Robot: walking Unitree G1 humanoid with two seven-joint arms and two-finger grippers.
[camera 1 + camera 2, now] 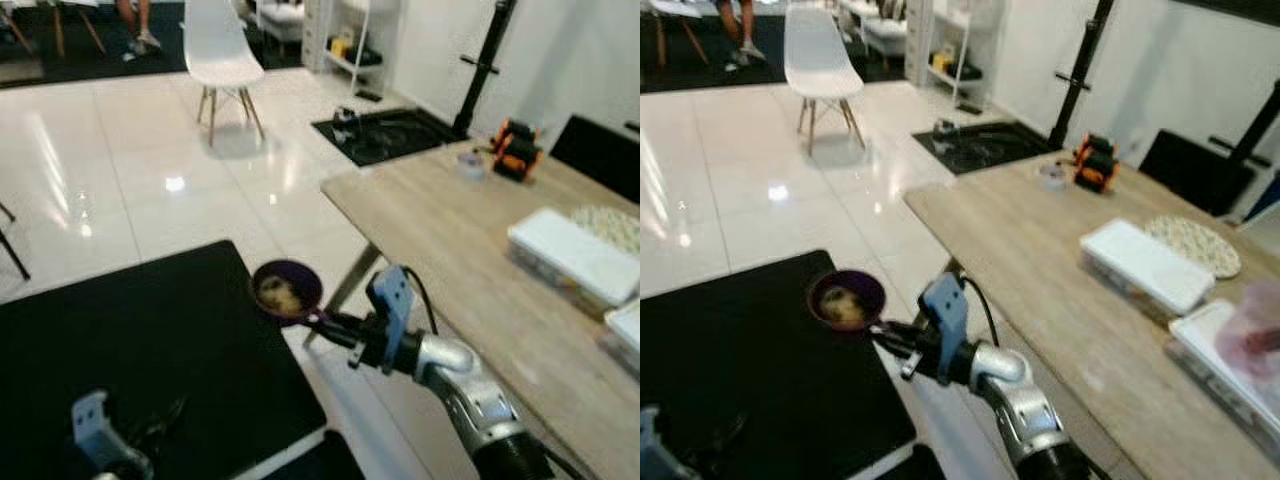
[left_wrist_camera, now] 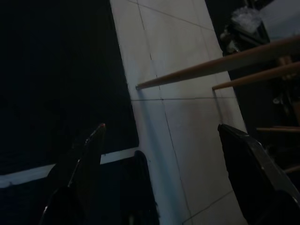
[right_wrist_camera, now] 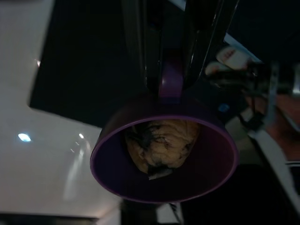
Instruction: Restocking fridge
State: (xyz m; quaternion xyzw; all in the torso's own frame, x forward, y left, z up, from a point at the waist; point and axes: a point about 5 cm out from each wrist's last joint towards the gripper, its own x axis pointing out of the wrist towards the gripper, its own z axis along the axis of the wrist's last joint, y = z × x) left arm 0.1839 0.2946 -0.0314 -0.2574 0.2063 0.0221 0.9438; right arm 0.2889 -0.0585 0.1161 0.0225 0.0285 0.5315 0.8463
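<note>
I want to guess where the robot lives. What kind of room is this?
Probably a home's dining or living area: a long wooden table holding food boxes, a white chair on shiny tiles, and the robot's right hand carrying a purple cup of food.

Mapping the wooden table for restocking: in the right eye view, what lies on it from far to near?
Orange-and-black device → round patterned mat → long white lidded container → second white-lidded container at the near edge.

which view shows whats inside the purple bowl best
The right wrist view: the purple bowl sits close up, mouth toward the camera, with the brownish food inside plain. The right gripper is clamped on its handle. Both eye views show the bowl small and blurred, held over the black mat.
</note>
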